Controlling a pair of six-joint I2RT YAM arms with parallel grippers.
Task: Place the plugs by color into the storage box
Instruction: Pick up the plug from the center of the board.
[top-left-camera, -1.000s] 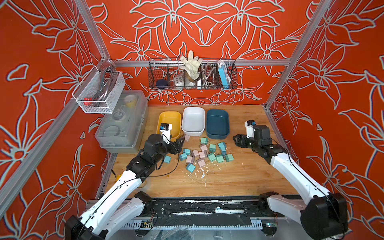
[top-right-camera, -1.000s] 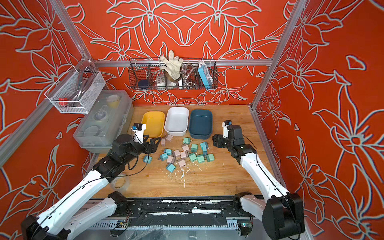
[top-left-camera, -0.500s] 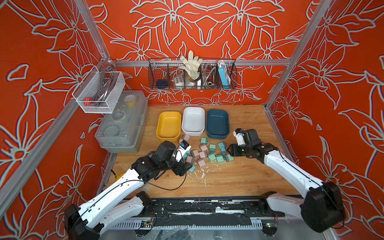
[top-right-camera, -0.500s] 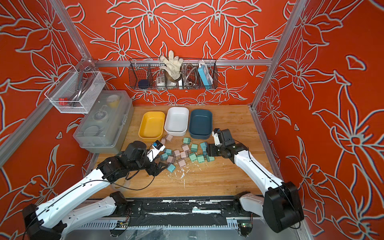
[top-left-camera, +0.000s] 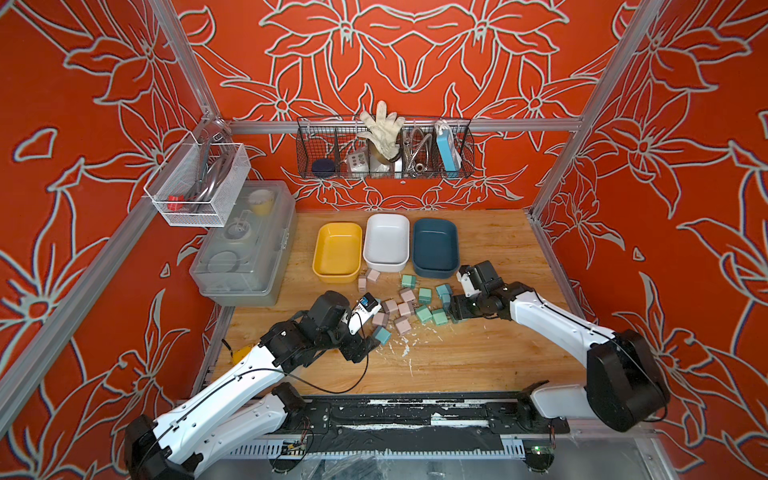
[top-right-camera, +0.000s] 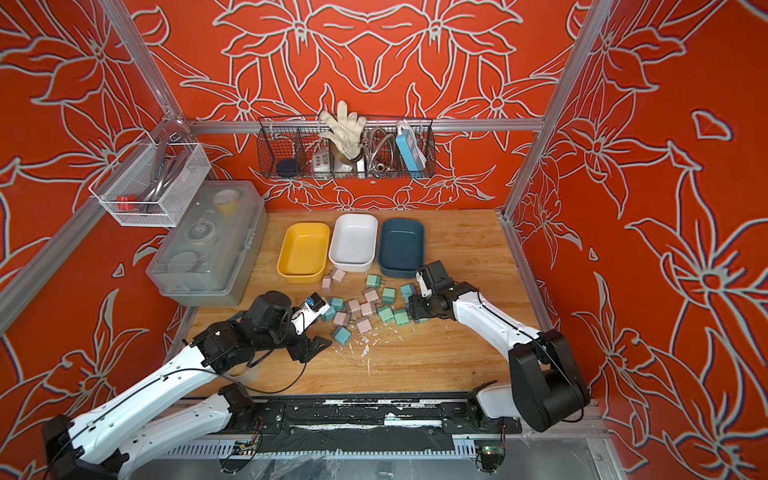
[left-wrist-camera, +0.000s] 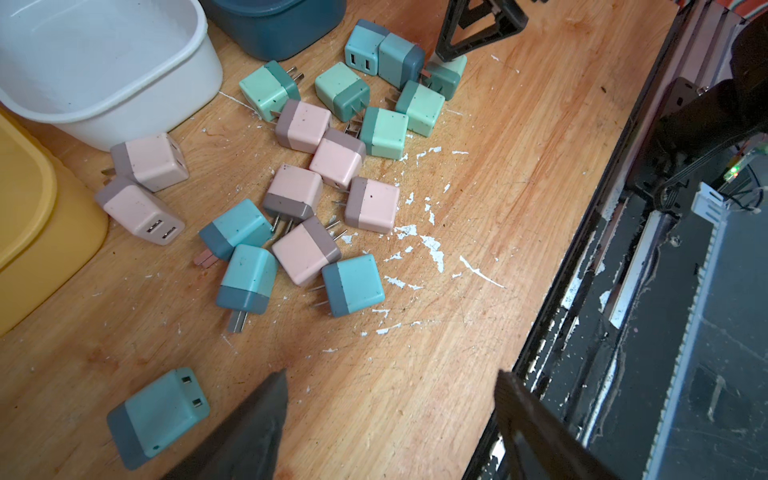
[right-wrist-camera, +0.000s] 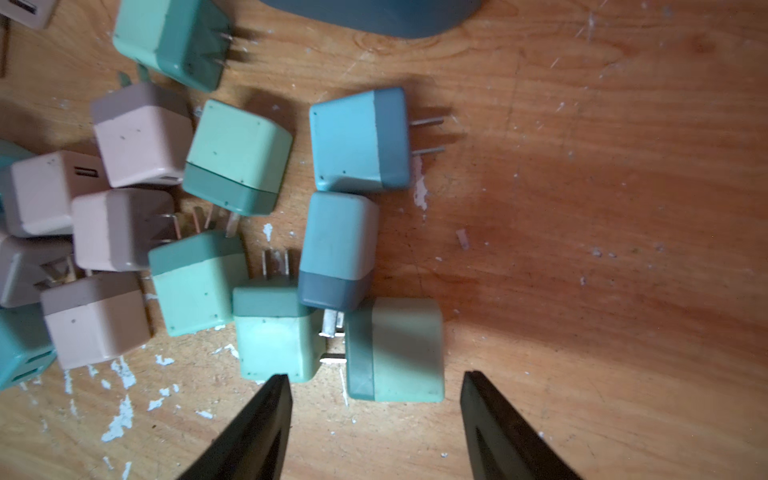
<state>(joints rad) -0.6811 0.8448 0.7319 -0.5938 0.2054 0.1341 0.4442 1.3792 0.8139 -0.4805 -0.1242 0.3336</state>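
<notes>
Several plugs (top-left-camera: 405, 309) in pale pink, light blue and mint green lie in a loose pile mid-table in both top views. The storage box shows as three open tubs side by side behind the pile: yellow (top-left-camera: 336, 253), white (top-left-camera: 386, 243), dark blue (top-left-camera: 435, 247). My left gripper (left-wrist-camera: 392, 374) is open over bare wood at the pile's front-left edge (top-left-camera: 363, 348), a light blue plug (left-wrist-camera: 158, 415) just outside one finger. My right gripper (right-wrist-camera: 374, 376) is open at the pile's right edge (top-left-camera: 453, 311), with a mint green plug (right-wrist-camera: 395, 349) just ahead of its tips.
A grey translucent lidded box (top-left-camera: 245, 249) stands at the table's left. A white mesh basket (top-left-camera: 199, 183) hangs above it and a black wire basket (top-left-camera: 384, 153) hangs on the back wall. White paint flecks (left-wrist-camera: 432, 249) mark the wood. A black rail (top-left-camera: 415, 415) runs along the front edge.
My left arm swung from the yellow tub back to the pile's front-left edge. My right gripper came from beside the dark blue tub down to the pile's right edge.
</notes>
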